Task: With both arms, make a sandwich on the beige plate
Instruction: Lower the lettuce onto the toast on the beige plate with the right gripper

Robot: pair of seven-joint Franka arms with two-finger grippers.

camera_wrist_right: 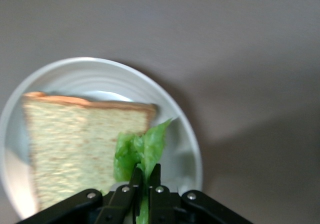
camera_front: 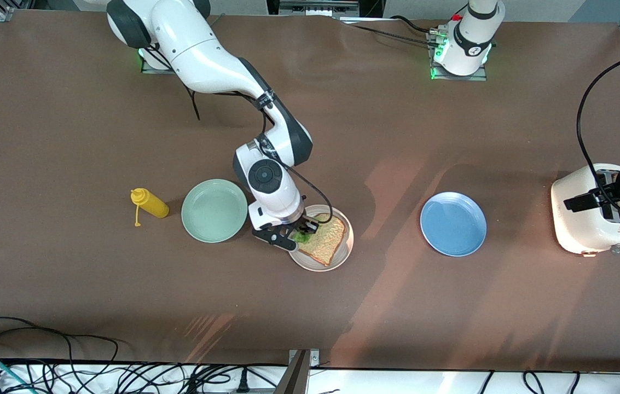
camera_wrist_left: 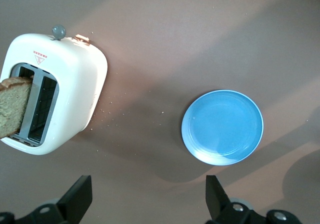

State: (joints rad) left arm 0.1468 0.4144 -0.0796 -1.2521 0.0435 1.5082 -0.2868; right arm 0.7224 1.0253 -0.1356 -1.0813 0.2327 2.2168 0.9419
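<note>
Brown table [camera_front: 123,284] | toast [camera_front: 325,241] on beige plate [camera_front: 342,257] | right gripper [camera_front: 303,231] jaws pinch lettuce [camera_wrist_right: 140,151], seemingly | left gripper [camera_wrist_left: 150,196] jaws wide, waiting

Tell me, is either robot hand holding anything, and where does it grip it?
The right gripper pinches the lettuce by one end, over the toast. The left gripper is open, holding nothing.

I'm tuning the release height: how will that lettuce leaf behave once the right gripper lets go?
The lettuce leaf, pinched in the right gripper over the beige plate, looks thin and ruffled, so it is probably floppy and light. It may drape unevenly over the toast and could cling to the fingers.
</note>
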